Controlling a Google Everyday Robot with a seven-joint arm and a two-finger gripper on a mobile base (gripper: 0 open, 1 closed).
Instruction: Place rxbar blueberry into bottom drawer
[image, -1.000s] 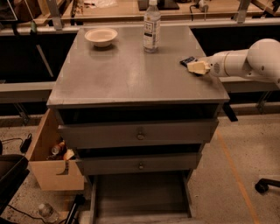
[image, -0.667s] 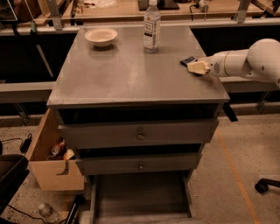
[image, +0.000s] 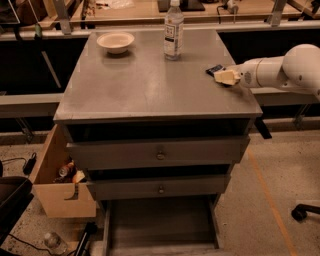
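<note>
The rxbar blueberry (image: 215, 69) is a small dark flat bar lying near the right edge of the grey cabinet top (image: 145, 85). My gripper (image: 225, 76) comes in from the right on a white arm and sits right at the bar, covering part of it. The bottom drawer (image: 160, 222) is pulled out at the foot of the cabinet, a wide shallow grey tray with nothing in it.
A clear water bottle (image: 173, 30) and a pale bowl (image: 115, 41) stand at the back of the cabinet top. Two upper drawers with round knobs (image: 160, 155) are slightly open. A tan wooden box (image: 60, 180) stands left of the cabinet. A chair wheel (image: 300, 212) sits at right.
</note>
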